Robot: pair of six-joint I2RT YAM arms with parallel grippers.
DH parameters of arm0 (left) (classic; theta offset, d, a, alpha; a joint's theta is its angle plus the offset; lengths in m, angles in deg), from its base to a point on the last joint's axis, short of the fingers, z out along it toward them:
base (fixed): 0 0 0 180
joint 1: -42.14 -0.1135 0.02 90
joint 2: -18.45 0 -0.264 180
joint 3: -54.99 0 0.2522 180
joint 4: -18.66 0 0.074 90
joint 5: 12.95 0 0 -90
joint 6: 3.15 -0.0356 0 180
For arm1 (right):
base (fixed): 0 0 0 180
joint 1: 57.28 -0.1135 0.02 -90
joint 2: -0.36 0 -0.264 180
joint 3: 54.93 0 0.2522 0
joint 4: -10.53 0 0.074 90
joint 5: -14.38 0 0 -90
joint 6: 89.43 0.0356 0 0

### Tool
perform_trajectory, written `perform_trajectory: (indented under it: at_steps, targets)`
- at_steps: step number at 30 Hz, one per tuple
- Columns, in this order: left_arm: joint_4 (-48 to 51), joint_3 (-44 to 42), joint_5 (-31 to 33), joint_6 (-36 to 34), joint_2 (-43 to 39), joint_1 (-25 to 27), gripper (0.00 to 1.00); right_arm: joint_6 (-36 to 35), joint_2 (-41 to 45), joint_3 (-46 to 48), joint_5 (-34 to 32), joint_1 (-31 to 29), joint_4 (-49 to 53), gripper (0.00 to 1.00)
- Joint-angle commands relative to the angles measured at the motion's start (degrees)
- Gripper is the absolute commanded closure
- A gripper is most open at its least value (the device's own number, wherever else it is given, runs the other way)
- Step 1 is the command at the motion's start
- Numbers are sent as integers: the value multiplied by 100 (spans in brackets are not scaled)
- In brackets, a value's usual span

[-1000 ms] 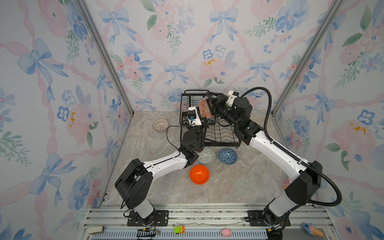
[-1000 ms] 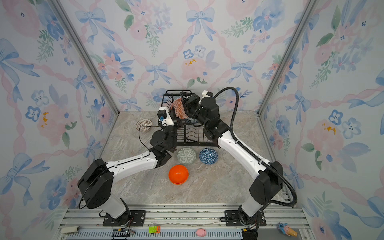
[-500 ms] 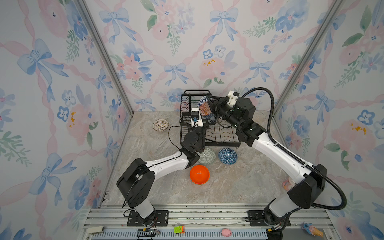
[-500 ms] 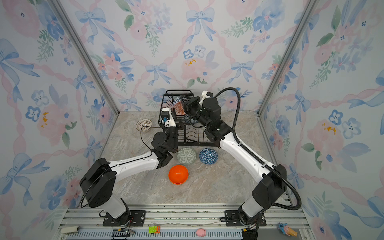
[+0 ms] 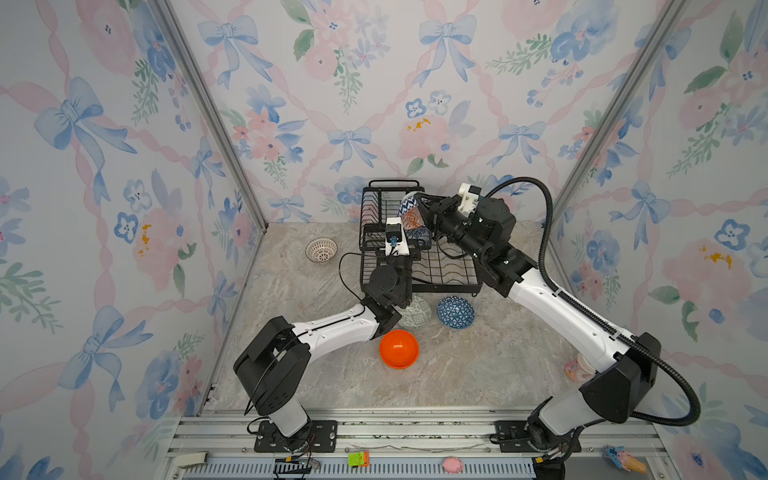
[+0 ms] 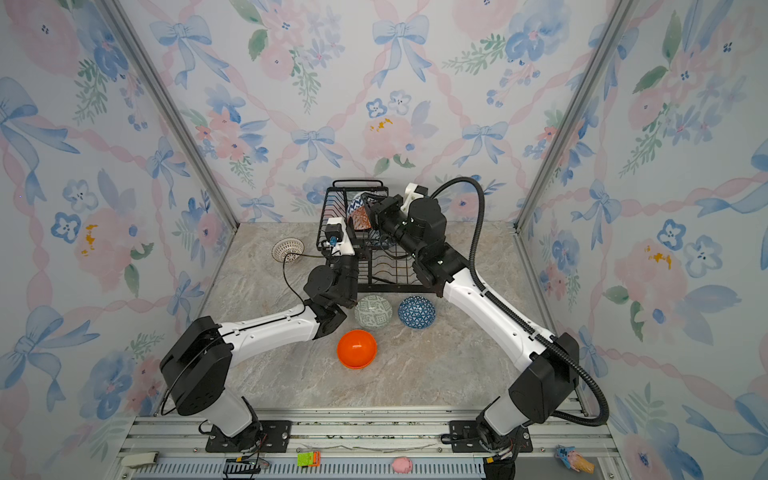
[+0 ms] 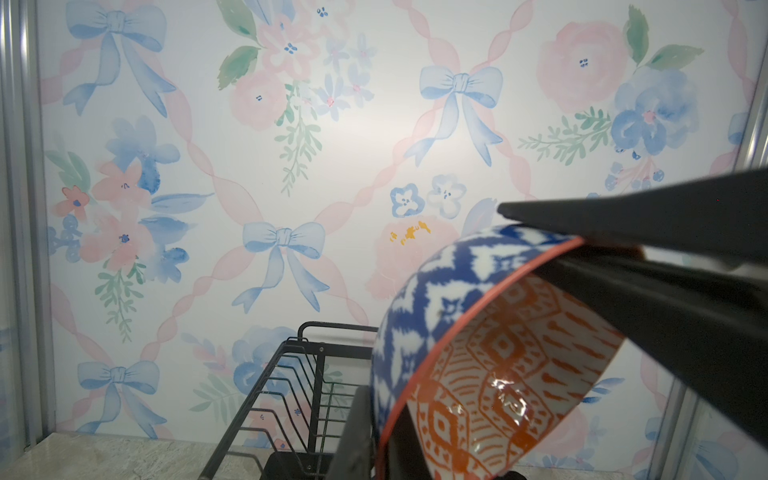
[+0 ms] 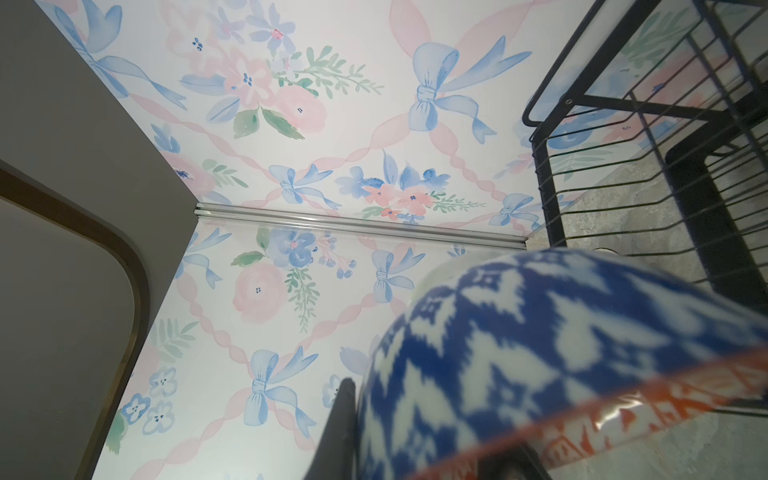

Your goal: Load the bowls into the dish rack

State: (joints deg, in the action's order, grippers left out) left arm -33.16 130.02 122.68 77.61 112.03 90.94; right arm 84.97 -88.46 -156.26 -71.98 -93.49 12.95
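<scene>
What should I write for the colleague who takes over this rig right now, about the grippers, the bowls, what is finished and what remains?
The right gripper is shut on the rim of the blue-and-white bowl (red-orange inside); the left gripper appears shut on that rim too.
It is held on edge over the rear of the dish rack; contact with the wires is unclear.
On the table: white lattice bowl left of the rack; grey-green bowl, dark blue bowl, orange bowl in front.
Done: one blue-grey bowl, already in the rack. Left: seat the held one, then those four.
</scene>
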Motion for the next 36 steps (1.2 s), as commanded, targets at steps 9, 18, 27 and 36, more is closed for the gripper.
perform_trajectory:
  at_steps: [9,18,27,36]
  targets:
    - [-587,-96,-45,-201,-211,139,81,-465,99,171,-518,224,-304,100]
    - [-594,-166,-40,-272,-267,164,73,-484,186,265,-487,335,-366,100]
    - [-581,-244,-24,-288,-315,202,54,-504,464,553,-426,626,-385,100]
    - [-276,-268,-74,-353,-452,276,31,-588,816,1002,-285,1007,-378,100]
